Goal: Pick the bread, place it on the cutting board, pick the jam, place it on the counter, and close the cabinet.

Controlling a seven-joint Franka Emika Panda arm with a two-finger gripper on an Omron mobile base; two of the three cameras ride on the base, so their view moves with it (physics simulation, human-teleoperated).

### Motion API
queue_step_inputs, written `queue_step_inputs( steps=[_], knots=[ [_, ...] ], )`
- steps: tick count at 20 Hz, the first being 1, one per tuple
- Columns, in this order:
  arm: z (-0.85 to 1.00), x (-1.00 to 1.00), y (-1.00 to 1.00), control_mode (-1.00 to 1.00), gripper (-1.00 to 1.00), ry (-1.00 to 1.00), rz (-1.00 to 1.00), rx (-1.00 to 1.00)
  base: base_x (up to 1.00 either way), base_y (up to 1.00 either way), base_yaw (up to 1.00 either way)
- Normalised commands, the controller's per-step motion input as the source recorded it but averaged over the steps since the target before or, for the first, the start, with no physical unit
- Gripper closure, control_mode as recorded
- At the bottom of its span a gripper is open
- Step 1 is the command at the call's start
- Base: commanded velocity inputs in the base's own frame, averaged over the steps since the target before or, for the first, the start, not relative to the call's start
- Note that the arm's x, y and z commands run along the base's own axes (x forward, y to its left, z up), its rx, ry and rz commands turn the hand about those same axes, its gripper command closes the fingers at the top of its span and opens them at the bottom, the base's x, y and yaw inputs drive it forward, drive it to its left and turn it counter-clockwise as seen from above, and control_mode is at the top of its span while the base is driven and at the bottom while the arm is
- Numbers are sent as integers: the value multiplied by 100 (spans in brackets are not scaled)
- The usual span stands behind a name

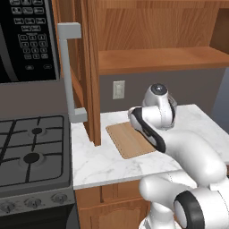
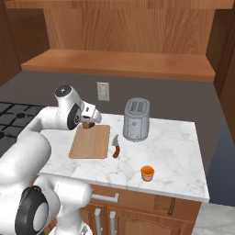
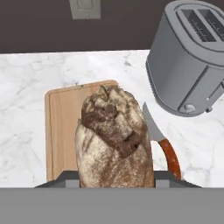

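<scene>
Fingers (image 2: 88, 123) clamp one bread (image 3: 114, 140) above one cutting board (image 2: 90, 141) — one jam (image 2: 147, 173), one toaster (image 2: 136, 119), one knife (image 2: 116, 147).

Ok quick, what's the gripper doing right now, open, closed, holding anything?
Gripper: closed on the bread, held over the cutting board.

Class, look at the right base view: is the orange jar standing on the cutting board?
No: the jar stands on the counter, apart from the board.

Bread (image 3: 114, 140) (dark, speckled) held above cutting board (image 2: 90, 142); jam (image 2: 147, 173) upright on counter (image 2: 174, 151); cabinet (image 1: 91, 67) door open.
</scene>
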Motion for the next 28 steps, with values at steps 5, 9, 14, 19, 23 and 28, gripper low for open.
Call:
queue_step_inputs(
  steps=[5,9,14,19,23,28],
  knots=[
    [-43,34,0,-100,100,0,0,0,0,0,0],
    [-41,26,0,-100,100,0,0,0,0,0,0],
    [-36,24,1,-100,100,0,0,0,0,0,0],
    [-34,26,1,-100,100,0,0,0,0,0,0],
    [-32,23,0,-100,100,0,0,0,0,0,0],
    [-29,27,0,-100,100,0,0,0,0,0,0]
  ],
)
